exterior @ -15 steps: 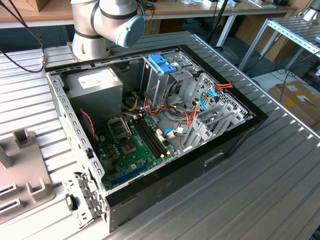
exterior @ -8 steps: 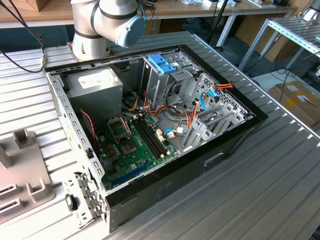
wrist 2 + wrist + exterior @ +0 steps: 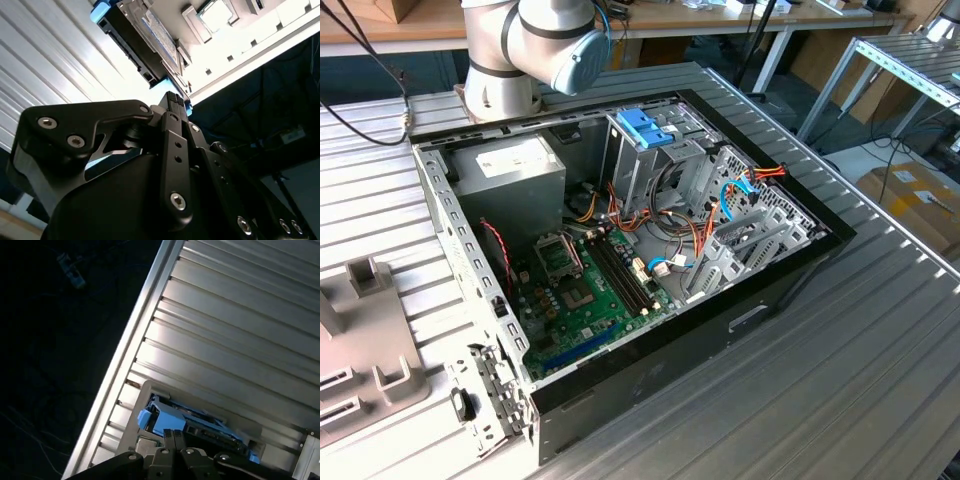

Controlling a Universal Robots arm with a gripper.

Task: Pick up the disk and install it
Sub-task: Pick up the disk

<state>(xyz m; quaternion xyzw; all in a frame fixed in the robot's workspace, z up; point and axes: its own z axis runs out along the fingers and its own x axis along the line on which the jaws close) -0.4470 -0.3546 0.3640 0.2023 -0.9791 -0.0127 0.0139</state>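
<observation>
The disk [image 3: 192, 424], a flat drive with a light-blue plastic frame, lies in a pale grey holder [image 3: 142, 392] on a ribbed metal surface. In the second wrist view the disk [image 3: 150, 32] shows its labelled face and dark edge. My gripper [image 3: 173, 434] hovers well above the disk, its two black fingertips [image 3: 171, 98] pressed together with no gap. They pinch no part of the blue frame. In the exterior view the arm's base [image 3: 535, 45] stands behind the open computer case [image 3: 620, 390].
Inside the case are a metal drive cage with a blue plastic top [image 3: 645, 130], a grey power supply box [image 3: 510, 170], the green motherboard [image 3: 585, 290] and loose cables [image 3: 740, 185]. A grey fixture [image 3: 365, 345] sits at the exterior view's left. The holder stands near the ribbed surface's edge [image 3: 125, 365].
</observation>
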